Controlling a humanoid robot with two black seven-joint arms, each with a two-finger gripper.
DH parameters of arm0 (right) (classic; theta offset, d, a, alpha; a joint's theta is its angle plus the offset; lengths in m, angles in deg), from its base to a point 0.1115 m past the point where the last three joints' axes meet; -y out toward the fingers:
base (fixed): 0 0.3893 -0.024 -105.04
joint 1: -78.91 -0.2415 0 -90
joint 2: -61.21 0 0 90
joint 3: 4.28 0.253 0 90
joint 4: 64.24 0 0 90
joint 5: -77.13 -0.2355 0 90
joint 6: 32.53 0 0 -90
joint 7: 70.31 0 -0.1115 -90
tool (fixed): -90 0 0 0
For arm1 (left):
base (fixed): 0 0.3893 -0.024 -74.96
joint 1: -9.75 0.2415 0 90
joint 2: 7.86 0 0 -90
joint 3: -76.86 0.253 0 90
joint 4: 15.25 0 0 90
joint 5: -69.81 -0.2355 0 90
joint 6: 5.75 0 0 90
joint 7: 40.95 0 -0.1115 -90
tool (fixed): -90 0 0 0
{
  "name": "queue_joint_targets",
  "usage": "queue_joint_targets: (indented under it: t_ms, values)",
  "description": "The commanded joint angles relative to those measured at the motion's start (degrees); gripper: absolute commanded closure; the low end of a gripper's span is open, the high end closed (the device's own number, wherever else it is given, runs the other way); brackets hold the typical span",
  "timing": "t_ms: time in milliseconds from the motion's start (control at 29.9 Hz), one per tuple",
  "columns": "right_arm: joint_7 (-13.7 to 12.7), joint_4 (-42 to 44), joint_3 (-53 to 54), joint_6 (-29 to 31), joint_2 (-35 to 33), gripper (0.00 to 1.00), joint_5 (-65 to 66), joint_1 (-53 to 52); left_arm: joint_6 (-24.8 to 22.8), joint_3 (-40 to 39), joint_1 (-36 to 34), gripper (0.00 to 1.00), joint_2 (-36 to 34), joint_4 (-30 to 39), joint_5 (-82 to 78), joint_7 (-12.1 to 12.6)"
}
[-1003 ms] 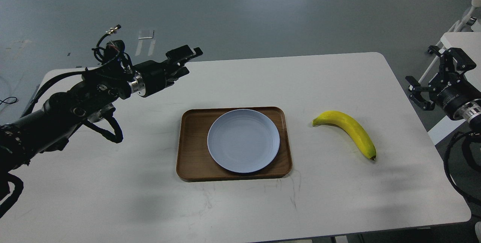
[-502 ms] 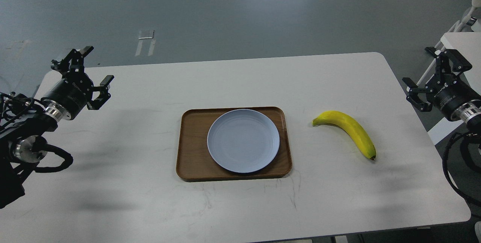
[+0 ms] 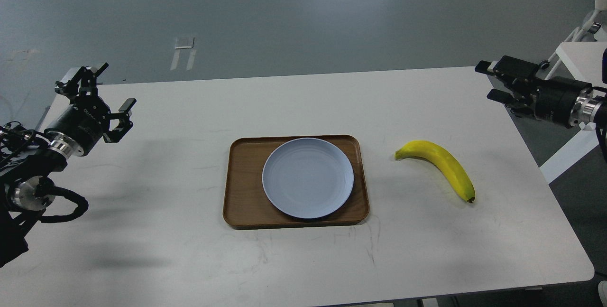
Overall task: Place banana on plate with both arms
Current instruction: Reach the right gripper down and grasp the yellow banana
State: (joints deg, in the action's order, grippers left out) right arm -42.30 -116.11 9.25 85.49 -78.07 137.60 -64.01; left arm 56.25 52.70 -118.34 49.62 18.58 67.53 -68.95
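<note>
There is pale lettering on the body of the left gripper (image 3: 97,93), but it is too small to read, and nothing else carries any writing that can be made out. Counted: one banana (image 3: 441,166), one plate (image 3: 308,177), one wooden tray (image 3: 241,188), two arms. The banana lies alone on the white tabletop (image 3: 189,250), right of the tray and apart from it, its greenish stem end toward the tray and its dark tip toward the near right. The pale blue-grey plate sits on the brown tray at the middle of the tabletop. The left gripper hangs over the tabletop's far left corner with its fingers spread, holding nothing. The right gripper (image 3: 488,81) reaches in over the far right edge, well apart from the banana, its two fingers parted with nothing between them.
</note>
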Motion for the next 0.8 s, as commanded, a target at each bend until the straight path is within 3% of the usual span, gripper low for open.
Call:
queue_joint_targets:
  t_ms: [0,234,535,635,769]
  values:
    - [0.0,-1.6,-5.5,0.0,0.4,0.00,12.6,-2.4,0.0,0.0,-0.1,0.02,0.0,0.1,0.0,0.0]
    - [0.0,0.4,-21.8,-4.1,4.0,0.00,19.2,-9.6,0.0,0.1,0.0,0.02,0.2,0.0,-0.1,0.0]
    - [0.0,7.3,-27.4,-6.9,11.8,0.00,19.3,-10.2,0.0,0.0,0.0,0.02,-0.2,0.1,0.0,0.0]
    - [0.0,10.0,-30.6,-10.5,14.9,0.01,19.3,-10.0,0.0,0.0,0.0,0.02,-0.2,0.0,0.0,0.0]
    - [0.0,11.3,-33.9,-12.7,17.3,0.10,19.2,-9.8,0.0,0.0,0.0,0.02,-0.2,0.1,0.0,0.0]
